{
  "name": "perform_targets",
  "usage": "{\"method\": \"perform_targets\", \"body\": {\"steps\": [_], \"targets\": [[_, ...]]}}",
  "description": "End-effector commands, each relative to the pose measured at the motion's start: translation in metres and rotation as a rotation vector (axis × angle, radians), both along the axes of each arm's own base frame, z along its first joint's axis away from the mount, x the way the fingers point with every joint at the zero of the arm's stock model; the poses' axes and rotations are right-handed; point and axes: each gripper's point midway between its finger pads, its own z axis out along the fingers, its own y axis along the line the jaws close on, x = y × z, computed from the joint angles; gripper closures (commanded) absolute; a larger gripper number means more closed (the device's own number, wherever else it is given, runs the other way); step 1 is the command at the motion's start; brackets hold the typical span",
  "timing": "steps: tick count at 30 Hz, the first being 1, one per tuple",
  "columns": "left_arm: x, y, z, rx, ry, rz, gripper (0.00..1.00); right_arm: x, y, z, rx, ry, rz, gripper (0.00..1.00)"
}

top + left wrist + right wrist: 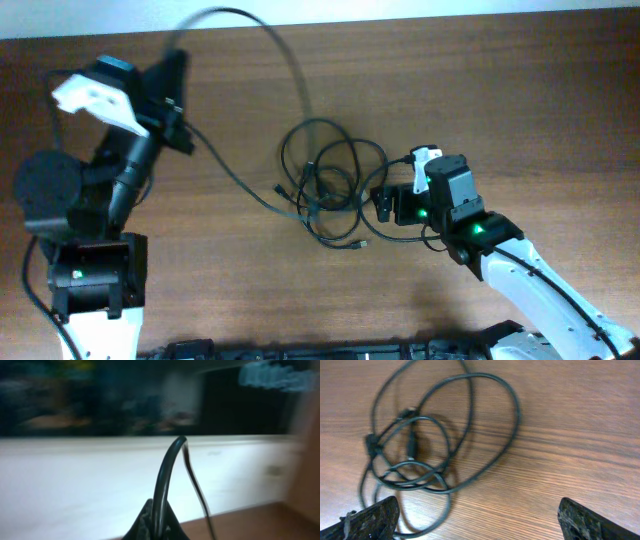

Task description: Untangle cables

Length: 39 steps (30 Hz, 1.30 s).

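The cables (330, 180) lie as a tangle of thin black loops on the wooden table (500, 100) at the centre. One cable (262, 28) arcs high from the tangle up to my left gripper (177, 100), which is raised at the left and shut on it. In the left wrist view the fingers (150, 527) pinch this cable (167, 470), which bends over and trails down as a thin strand. My right gripper (385, 205) stands open just right of the tangle. In the right wrist view its fingertips (372, 520) spread wide, with the loops (445, 435) ahead and one loop beside the left tip.
The left arm's body and base (85, 230) fill the left side of the table. The right arm (530, 275) runs in from the lower right corner. Bare wood (570, 435) lies to the right of the tangle.
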Motion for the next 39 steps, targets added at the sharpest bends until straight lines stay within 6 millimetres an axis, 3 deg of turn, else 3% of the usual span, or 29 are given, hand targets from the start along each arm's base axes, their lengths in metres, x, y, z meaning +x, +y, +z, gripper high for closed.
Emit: {"method": "perform_targets", "body": {"steps": [1, 11, 14, 17, 21, 28, 32, 39], "targets": [[0.019, 0.084, -0.015, 0.021, 0.060, 0.425, 1.00, 0.001, -0.015, -0.006, -0.037, 0.023, -0.059, 0.01], [0.072, 0.162, -0.053, 0.098, 0.095, 0.614, 1.00, -0.002, -0.016, -0.008, -0.042, 0.037, -0.058, 0.01], [0.083, 0.188, -0.078, 0.096, 0.156, 0.660, 1.00, -0.002, -0.016, -0.008, -0.042, 0.037, -0.058, 0.01], [0.087, 0.201, -0.102, 0.094, 0.232, 0.678, 1.00, -0.002, -0.016, -0.008, -0.042, 0.037, -0.058, 0.01], [0.088, 0.201, -0.129, 0.082, 0.329, 0.669, 1.00, -0.002, -0.016, -0.008, -0.042, 0.037, -0.058, 0.01], [0.071, 0.195, -0.184, 0.030, 0.570, 0.655, 1.00, -0.002, -0.016, -0.008, -0.042, 0.037, -0.058, 0.01], [0.057, 0.181, -0.214, -0.033, 0.714, 0.600, 1.00, -0.002, -0.016, -0.008, -0.042, 0.037, -0.058, 0.01], [0.037, 0.166, -0.242, -0.065, 0.866, 0.553, 1.00, -0.002, -0.016, -0.008, -0.042, 0.037, -0.058, 0.01]]}}
